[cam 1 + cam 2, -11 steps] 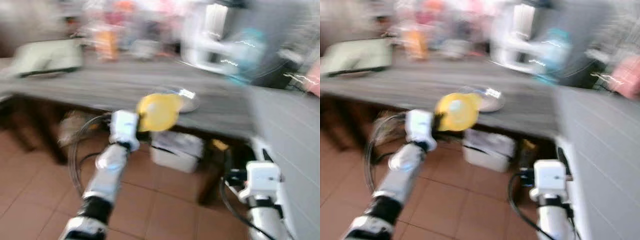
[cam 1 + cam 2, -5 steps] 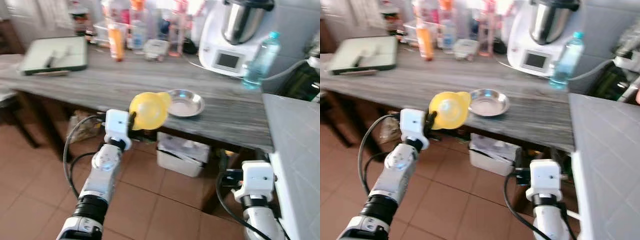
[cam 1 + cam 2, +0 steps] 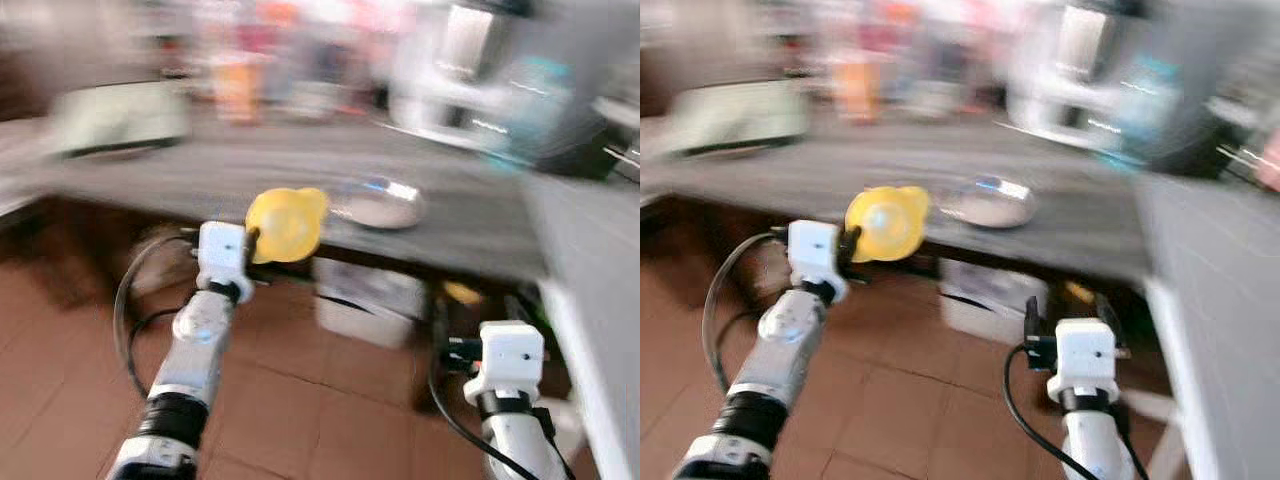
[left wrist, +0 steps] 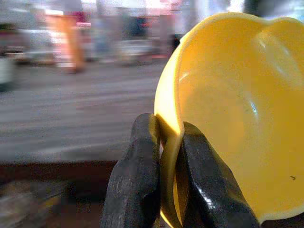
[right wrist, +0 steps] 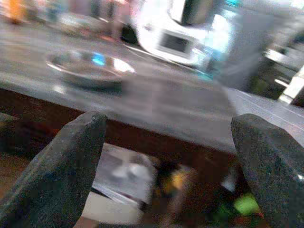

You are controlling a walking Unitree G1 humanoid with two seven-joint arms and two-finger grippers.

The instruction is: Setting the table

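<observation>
- While the head views are blurred, probably because the robot is walking, the left gripper point(image 4: 164, 190) is plain enough in its wrist view: its two black fingers point(image 4: 135, 180) are pinched on the rim of the yellow bowl point(image 3: 287, 222), one inside the wall and one outside.
- A rim pinch leaves the bowl tipped on edge ahead of the gripper, its hollow facing sideways; that suits carrying an empty bowl, I judge, though it will need levelling before it is set down.
- Just beyond the bowl runs the grey bench point(image 3: 250, 175), and the bowl is held a little above the height of its front edge, not yet over the top.
- Past the bowl, on the bench, sits a metal dish point(image 3: 378, 202); the free top beside it looks the likely spot for the bowl.
- The right gripper point(image 5: 171, 156) hangs low, fingers spread wide with nothing between them, pointing at the bench edge with the dish beyond.
- Further back stand blurred bottles and a white appliance point(image 3: 1060, 70).
</observation>
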